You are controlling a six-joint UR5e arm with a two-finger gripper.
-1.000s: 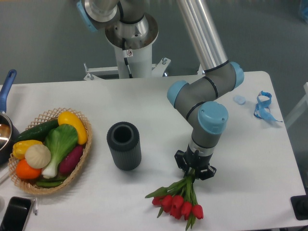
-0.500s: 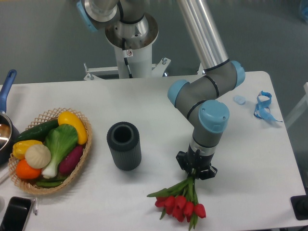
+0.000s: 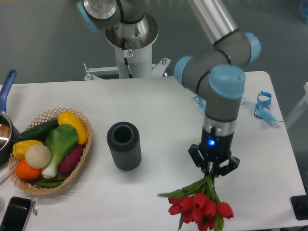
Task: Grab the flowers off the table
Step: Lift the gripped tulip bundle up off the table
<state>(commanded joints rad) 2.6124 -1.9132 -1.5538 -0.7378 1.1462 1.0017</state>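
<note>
The flowers point(image 3: 201, 207) hang blooms-down at the near edge of the tabletop point(image 3: 159, 115), right of the dark ribbed cylinder point(image 3: 124, 145). Just above them the gripper point(image 3: 212, 169) is clamped on their green stems. Left of the cylinder stands a wicker basket point(image 3: 82, 159) of vegetables. Beyond the cylinder, far right, lies a blue ribbon point(image 3: 263, 107).
</note>
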